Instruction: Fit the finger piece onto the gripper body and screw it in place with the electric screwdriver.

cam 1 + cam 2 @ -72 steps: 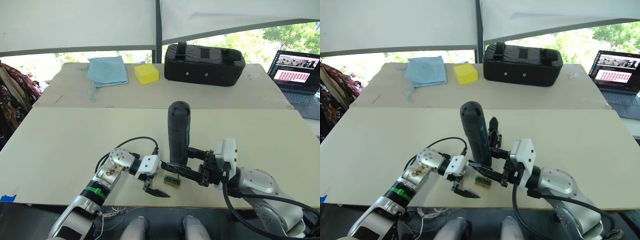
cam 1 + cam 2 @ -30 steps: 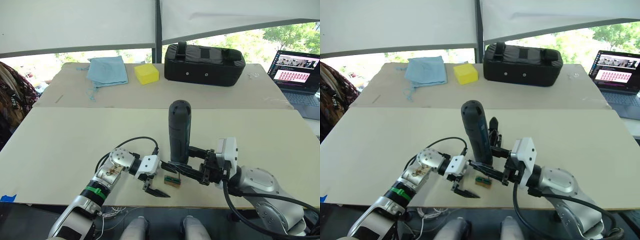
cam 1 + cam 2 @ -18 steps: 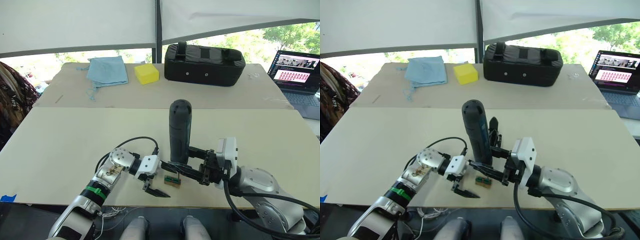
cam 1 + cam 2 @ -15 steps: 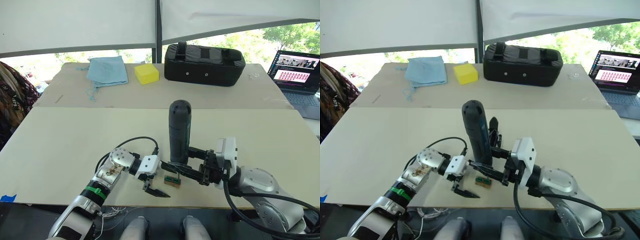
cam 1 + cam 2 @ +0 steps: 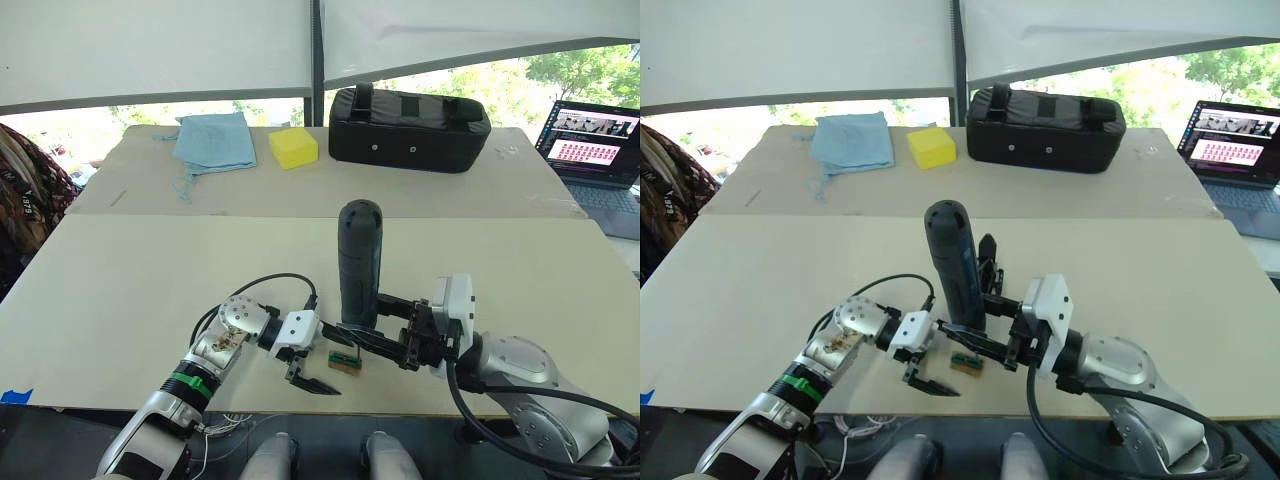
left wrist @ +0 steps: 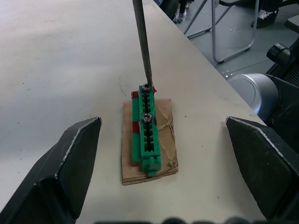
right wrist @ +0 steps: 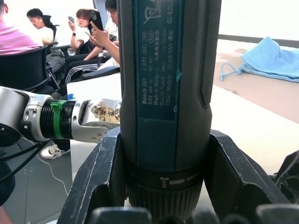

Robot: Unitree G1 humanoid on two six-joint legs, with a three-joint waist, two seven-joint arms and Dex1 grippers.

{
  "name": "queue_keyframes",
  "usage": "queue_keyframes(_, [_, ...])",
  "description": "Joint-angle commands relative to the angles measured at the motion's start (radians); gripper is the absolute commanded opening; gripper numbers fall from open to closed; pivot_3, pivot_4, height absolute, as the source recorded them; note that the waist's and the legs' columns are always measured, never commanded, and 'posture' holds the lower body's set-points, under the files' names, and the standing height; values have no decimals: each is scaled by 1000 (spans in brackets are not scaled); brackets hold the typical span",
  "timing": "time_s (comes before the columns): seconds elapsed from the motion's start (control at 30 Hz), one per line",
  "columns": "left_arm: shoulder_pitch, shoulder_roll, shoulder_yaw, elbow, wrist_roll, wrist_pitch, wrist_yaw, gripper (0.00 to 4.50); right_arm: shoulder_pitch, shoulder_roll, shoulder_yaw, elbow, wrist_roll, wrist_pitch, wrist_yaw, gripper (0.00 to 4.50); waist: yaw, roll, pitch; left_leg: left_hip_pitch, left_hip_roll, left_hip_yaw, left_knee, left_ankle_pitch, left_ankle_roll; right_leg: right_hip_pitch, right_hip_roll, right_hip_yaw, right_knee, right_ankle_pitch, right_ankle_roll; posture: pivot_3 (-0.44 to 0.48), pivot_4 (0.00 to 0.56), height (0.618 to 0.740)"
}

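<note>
Electric screwdriver: bit seated on a screw in the holder, fastening not yet begun

Electric screwdriver (image 5: 359, 262) is being held upright over the near table (image 5: 120, 290), clenched between the fingers of the right gripper (image 5: 375, 325). Its thin metal bit (image 6: 142, 44) is being pressed onto the far screw of a green screw holder (image 6: 146, 127), which is lying on a small cardboard pad (image 6: 164, 140); a second screw is sitting further along the same strip.

Left gripper (image 5: 312, 378) is being kept just beside the holder, its fingers spread wide with nothing between them.

Gripper body (image 5: 987, 262) is standing behind the screwdriver, partly hidden by it. Whether the finger piece is already being carried on it cannot be told.

Progress, as judged: a screw is apparently being collected. Driving it into the body is being left to do; fitting is unconfirmed.

Also present: black case (image 5: 408, 116), yellow block (image 5: 293, 147), blue cloth (image 5: 212, 140), laptop (image 5: 597, 150).
</note>
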Motion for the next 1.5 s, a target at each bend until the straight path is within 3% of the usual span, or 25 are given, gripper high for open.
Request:
queue_keyframes(0.03, [-6,1,3,-9,-3,-23,-1,4500,-21,-2,-24,-26,15,-14,-1,1915,0,0,0,0,0,0,0,0,0,0,0,0,0,0,0,0,150,740])
queue_keyframes(0.63, [-6,0,5,-10,-3,-20,6,4500,-16,-6,-16,-33,-8,-40,16,1915,0,0,0,0,0,0,0,0,0,0,0,0,0,0,0,0,150,740])
queue_keyframes(0.93, [-5,7,36,-44,-51,59,11,4500,-61,-16,-54,-79,60,12,-20,1915,-1,0,0,0,0,0,0,0,0,0,0,0,0,0,0,0,150,740])
queue_keyframes(1.17, [13,58,70,-112,-99,126,-14,4500,-154,-42,-95,-85,181,98,-57,1915,-1,0,0,0,1,0,0,0,0,0,0,0,0,0,0,0,150,740])
queue_keyframes(1.5, [-14,148,167,-221,-210,314,-11,4500,-485,-96,-163,43,483,299,-147,1915,-4,0,0,0,1,0,0,0,0,-1,0,0,0,0,-1,0,150,740])
